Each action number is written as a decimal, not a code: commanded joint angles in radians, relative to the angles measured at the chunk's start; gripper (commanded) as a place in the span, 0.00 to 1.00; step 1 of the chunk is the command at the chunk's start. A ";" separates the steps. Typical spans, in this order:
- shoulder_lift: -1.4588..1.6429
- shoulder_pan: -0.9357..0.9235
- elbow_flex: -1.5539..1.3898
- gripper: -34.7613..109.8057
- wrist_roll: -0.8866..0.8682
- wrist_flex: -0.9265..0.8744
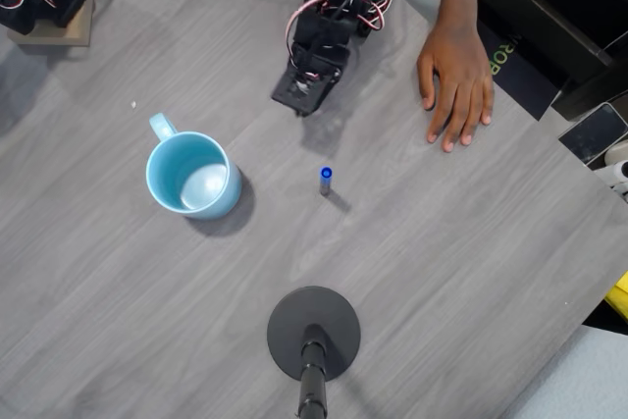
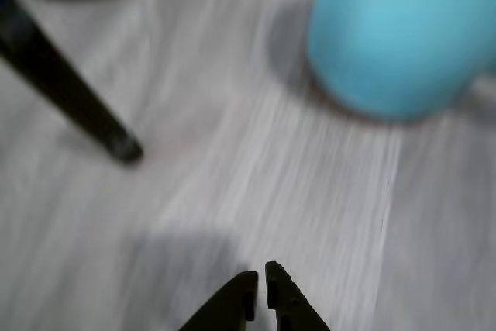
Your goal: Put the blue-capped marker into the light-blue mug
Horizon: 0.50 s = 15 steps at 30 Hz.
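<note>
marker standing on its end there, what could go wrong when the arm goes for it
The blue-capped marker stands upright on the table, so a nudge from the gripper, whose fingertips sit nearly together, could topple it and send it rolling. A person's hand rests flat beside the arm, and a swing that way might hit it. The light-blue mug stands apart from the marker, so a loose grip could drop it on the way.

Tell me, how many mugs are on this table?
1. The light-blue mug stands upright on the left half of the table in the overhead view, left of the upright blue-capped marker. Nothing seems to hide another.
</note>
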<state>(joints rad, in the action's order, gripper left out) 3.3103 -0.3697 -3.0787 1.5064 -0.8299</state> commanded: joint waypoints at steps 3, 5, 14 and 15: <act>0.026 -0.003 0.080 0.31 0.000 0.232; 0.026 0.006 0.087 0.34 -0.002 0.282; 0.026 0.078 -0.009 0.50 -0.017 0.500; 0.026 0.089 -0.021 0.50 -0.015 0.522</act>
<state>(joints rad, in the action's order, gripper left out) 3.3103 -0.3022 -3.0864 1.4956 -0.3682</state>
